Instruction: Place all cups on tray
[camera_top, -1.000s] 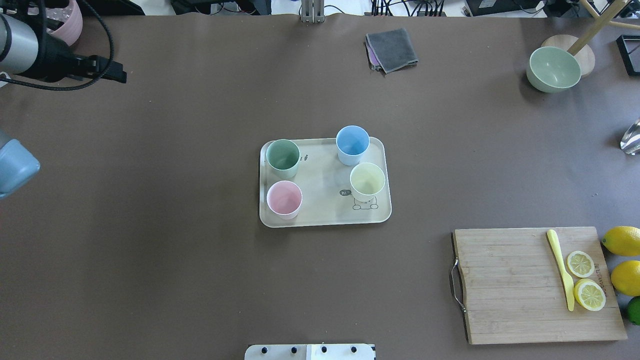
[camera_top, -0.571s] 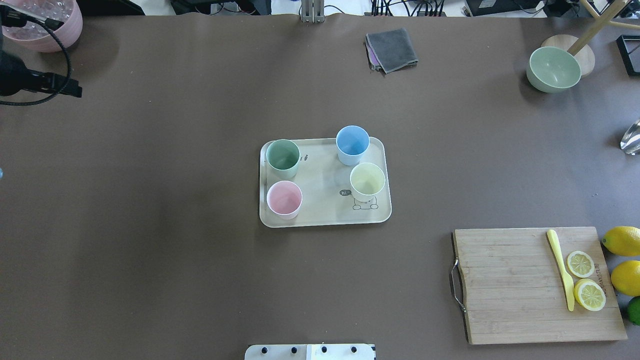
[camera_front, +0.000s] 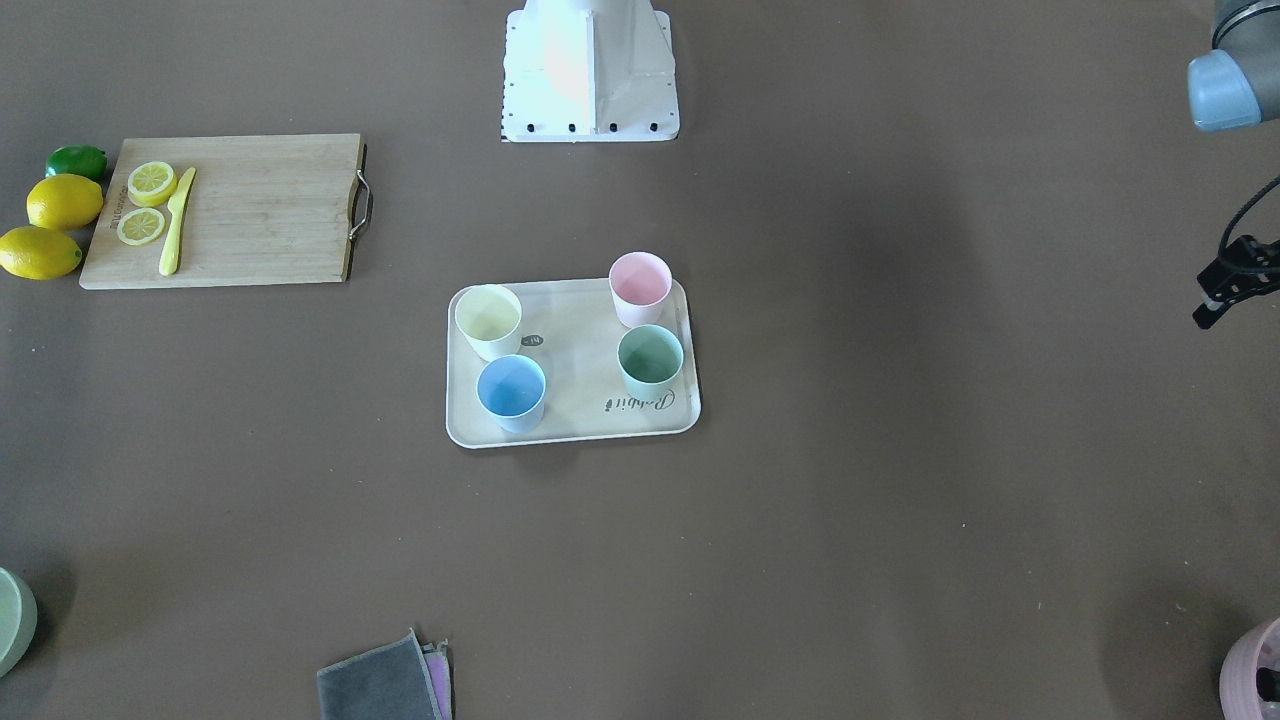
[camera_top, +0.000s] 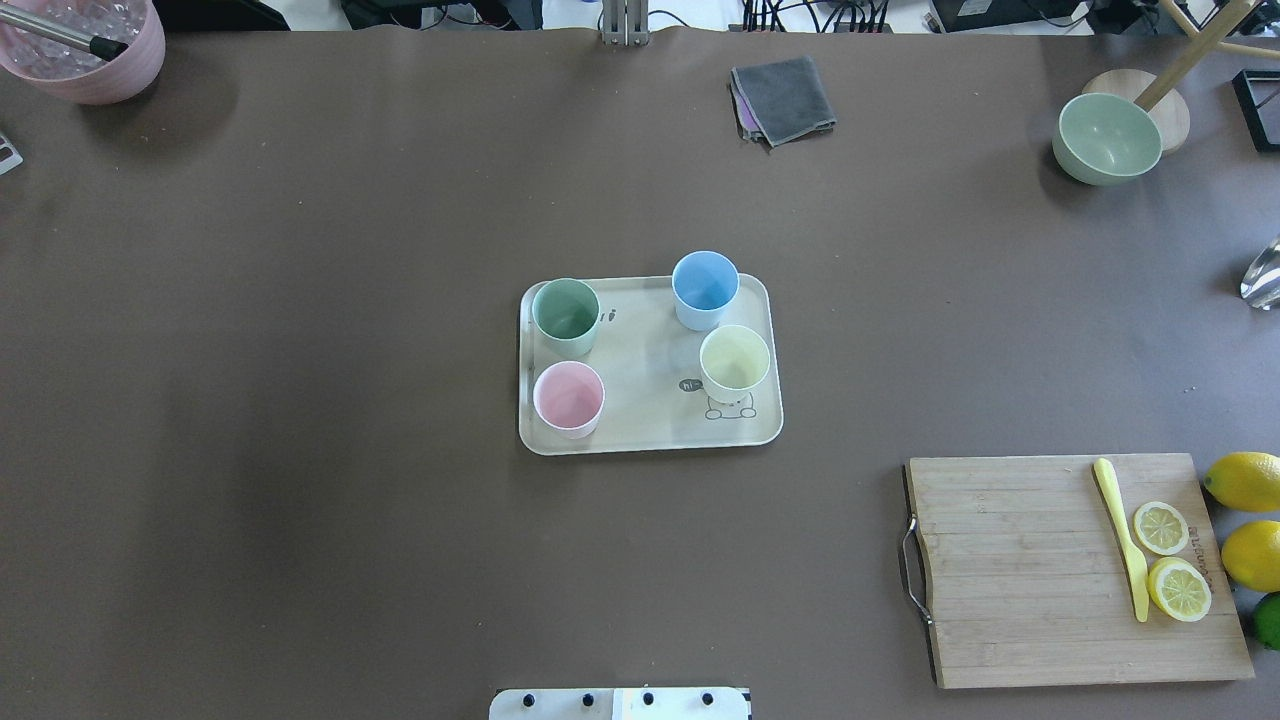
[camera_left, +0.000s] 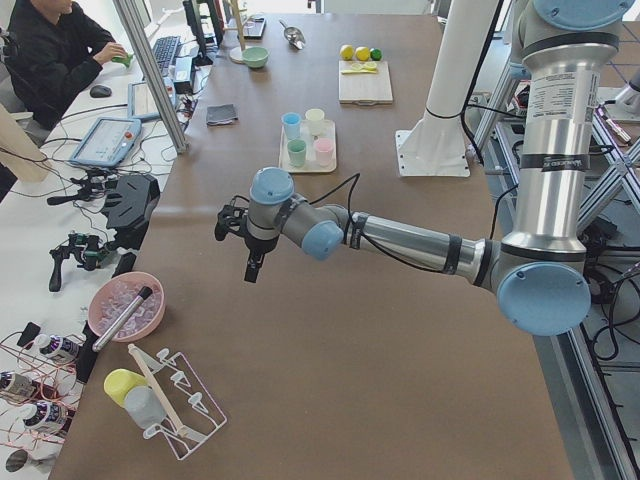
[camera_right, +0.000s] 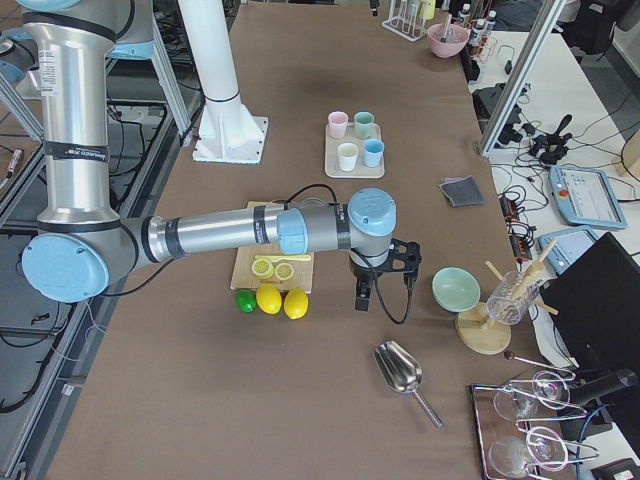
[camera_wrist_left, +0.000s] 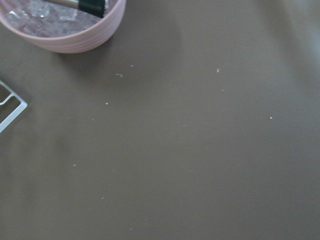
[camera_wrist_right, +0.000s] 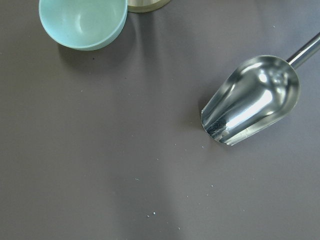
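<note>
On the cream tray (camera_top: 650, 425), at the middle of the bench (camera_top: 300, 450), four cups are seen upright. The mint green cup (camera_top: 566, 312) and the pink cup (camera_top: 569, 397) are set along one short side, the light blue cup (camera_top: 705, 286) and the pale yellow cup (camera_top: 734, 362) along the other. The left hand (camera_left: 252, 262) is held over the bench near the pink pot (camera_top: 85, 70), the right hand (camera_right: 364, 295) near the pale green bowl (camera_top: 1108, 138). Both are open.
</note>
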